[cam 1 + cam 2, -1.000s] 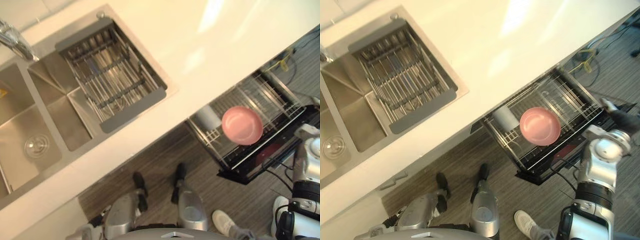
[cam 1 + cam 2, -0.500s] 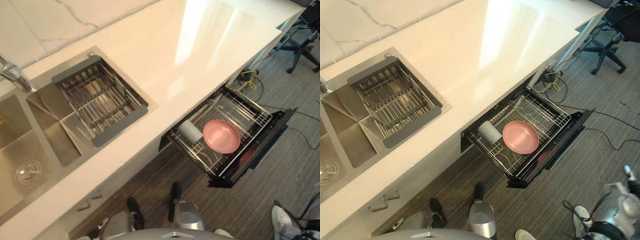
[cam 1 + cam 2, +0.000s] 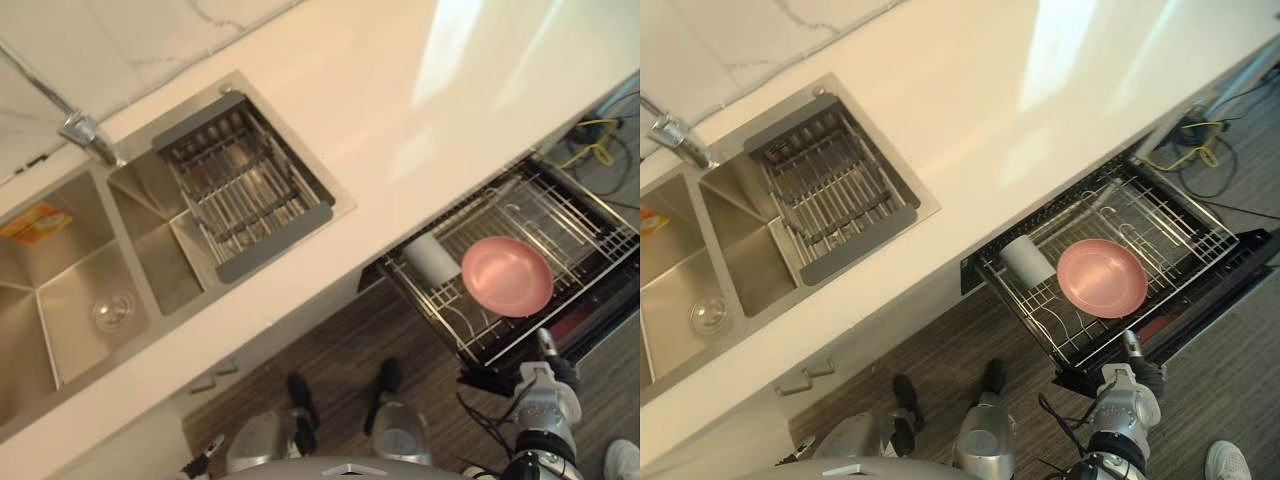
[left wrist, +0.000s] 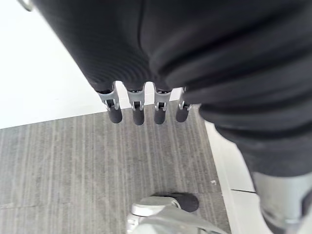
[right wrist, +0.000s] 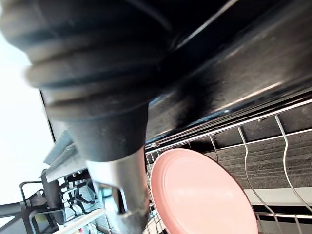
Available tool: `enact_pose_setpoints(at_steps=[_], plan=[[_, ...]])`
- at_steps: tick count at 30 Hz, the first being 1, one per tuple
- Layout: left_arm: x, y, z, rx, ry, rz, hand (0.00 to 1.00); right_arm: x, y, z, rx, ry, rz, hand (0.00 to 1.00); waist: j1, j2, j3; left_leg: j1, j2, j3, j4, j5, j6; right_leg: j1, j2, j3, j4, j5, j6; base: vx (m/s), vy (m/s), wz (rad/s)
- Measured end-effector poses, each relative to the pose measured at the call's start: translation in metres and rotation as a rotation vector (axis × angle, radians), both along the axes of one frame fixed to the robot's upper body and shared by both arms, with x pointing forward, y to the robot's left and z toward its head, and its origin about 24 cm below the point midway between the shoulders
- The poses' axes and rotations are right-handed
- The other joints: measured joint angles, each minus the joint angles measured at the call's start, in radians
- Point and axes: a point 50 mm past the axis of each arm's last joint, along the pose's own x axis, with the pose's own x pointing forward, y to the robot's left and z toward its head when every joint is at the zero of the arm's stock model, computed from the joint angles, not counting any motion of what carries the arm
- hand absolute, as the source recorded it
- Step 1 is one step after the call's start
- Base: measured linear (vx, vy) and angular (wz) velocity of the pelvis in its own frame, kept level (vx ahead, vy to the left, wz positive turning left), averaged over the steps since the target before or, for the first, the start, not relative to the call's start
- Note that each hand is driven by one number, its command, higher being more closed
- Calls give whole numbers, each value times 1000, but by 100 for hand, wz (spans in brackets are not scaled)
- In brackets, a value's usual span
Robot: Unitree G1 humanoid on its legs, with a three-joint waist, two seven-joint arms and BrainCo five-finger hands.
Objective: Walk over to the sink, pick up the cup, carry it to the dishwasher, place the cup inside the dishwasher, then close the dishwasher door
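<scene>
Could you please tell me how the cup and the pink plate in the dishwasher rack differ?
The cup is pale grey-white; the plate is pink. The cup is a cylinder that seems to lie on its side, while the plate lies flat, face up. The plate covers more of the dishwasher rack than the cup does. Both sit side by side in that pulled-out rack.

The sink [image 3: 60, 290] is set in the worktop [image 3: 420, 90] at the left, with the tap [image 3: 85, 133] behind it and a drain rack [image 3: 245, 185] sitting in its right-hand part. Below the worktop's front edge, to the right, the dishwasher rack [image 3: 1170, 215] stands drawn out over the floor [image 3: 940, 350]. The cup [image 3: 1025, 260] lies at the rack's left end and a plate [image 3: 1101, 278] just to the cup's right.
</scene>
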Motion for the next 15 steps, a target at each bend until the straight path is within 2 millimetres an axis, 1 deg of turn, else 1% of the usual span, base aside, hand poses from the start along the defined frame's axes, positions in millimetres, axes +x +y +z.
enact_pose_setpoints(at_steps=[1,3,4,5,6,8,9,10,11,12,13,14,15], plan=[[-3,-2,-1,-8,3,2,0,1,0,1,-13,-1,2,0,4,1,1,-4,0,-9,0,3,-4,-7,-5,-4,13,-20,-2,-4,-28,30],[-6,-6,-1,-23,-7,6,0,4,2,3,-34,-24,3,0,18,8,2,-12,-1,-21,0,6,-12,-22,-12,-11,40,-37,-2,-10,-23,16],[-6,-8,-2,-26,-12,6,0,6,4,5,-44,-32,13,0,22,9,2,-18,-2,-26,1,10,-26,-28,-16,-18,48,-42,-3,-23,-39,37],[-5,-8,-1,-32,-28,3,0,13,8,8,-74,-61,41,0,25,12,2,-33,-6,-55,0,31,-59,-32,-30,-48,64,-52,-3,-22,-34,42],[-4,-8,-1,-34,-33,2,0,15,10,9,-84,-67,48,0,27,14,3,-37,-7,-63,0,37,-67,-31,-35,-60,70,-57,-3,-39,-36,52],[-5,-9,-2,-38,-39,3,0,26,14,15,-96,-109,56,0,33,26,3,-47,-12,-104,1,67,-66,-31,-48,-94,100,-75,-5,-72,-37,43],[-6,-9,-2,-41,-42,3,0,29,14,18,-101,-119,61,0,34,31,3,-51,-12,-111,1,71,-66,-31,-52,-106,107,-79,-5,-94,-30,43],[-6,-11,-2,-54,-46,2,0,35,15,24,-115,-139,73,0,37,45,4,-59,-13,-130,1,81,-53,-33,-57,-123,123,-87,-5,-90,-7,41],[-7,-14,-3,-65,-42,4,0,43,17,30,-129,-162,90,0,41,63,3,-67,-13,-145,1,84,-48,-34,-62,-141,139,-93,-8,-91,0,41],[-8,-16,-3,-73,-41,6,0,46,17,35,-136,-180,95,0,42,71,3,-70,-14,-157,1,85,-47,-35,-65,-148,146,-95,-9,-91,10,41],[-10,-21,-4,-85,-37,9,0,54,17,43,-153,-200,118,0,47,89,2,-79,-14,-170,1,85,-47,-38,-70,-167,160,-98,-9,-93,20,39],[-12,-25,-4,-100,-39,15,0,63,16,53,-177,-215,147,0,52,105,0,-93,-13,-185,0,67,-48,-50,-74,-180,180,-103,-14,-97,24,38],[-12,-26,-5,-104,-38,16,0,67,16,58,-183,-225,160,0,55,111,1,-102,-11,-186,-1,61,-37,-52,-76,-190,187,-104,-17,-128,27,39]])
